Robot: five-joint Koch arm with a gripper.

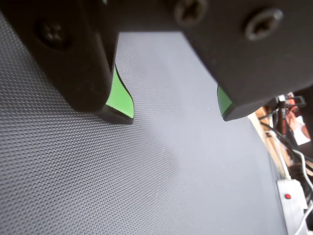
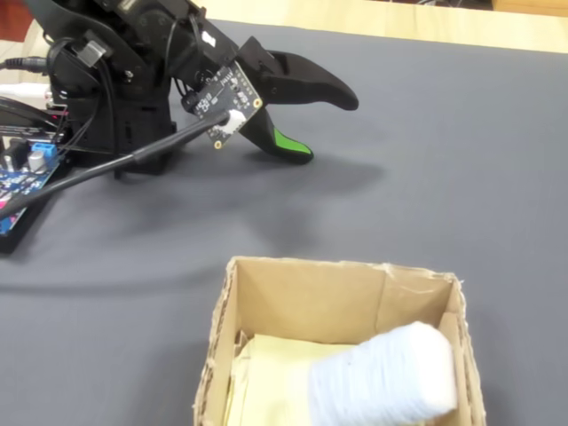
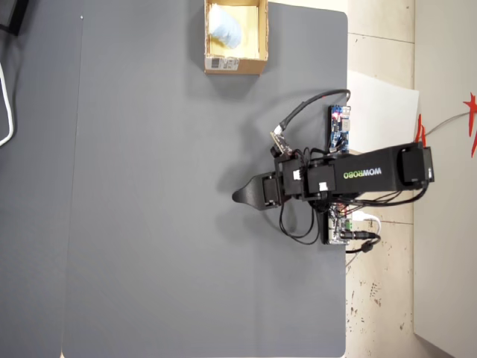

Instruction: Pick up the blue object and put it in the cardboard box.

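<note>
The pale blue object [image 2: 386,377] lies inside the cardboard box [image 2: 302,277], leaning against its right wall in the fixed view. The overhead view shows the blue object [image 3: 225,28] in the box [image 3: 234,66] at the mat's top edge, the box's white label facing the arm. My gripper [image 2: 327,129] hovers low over the mat near the arm's base, far from the box. In the wrist view the gripper [image 1: 175,115] is open, its green pads [image 1: 120,98] wide apart with only bare mat between them. Seen from overhead, the gripper [image 3: 237,198] points left.
A dark grey textured mat [image 3: 149,186] covers the table. Circuit boards [image 3: 339,128] and cables sit beside the arm's base at the mat's right edge in the overhead view. In the wrist view a white unit with a red light [image 1: 288,200] lies off the mat.
</note>
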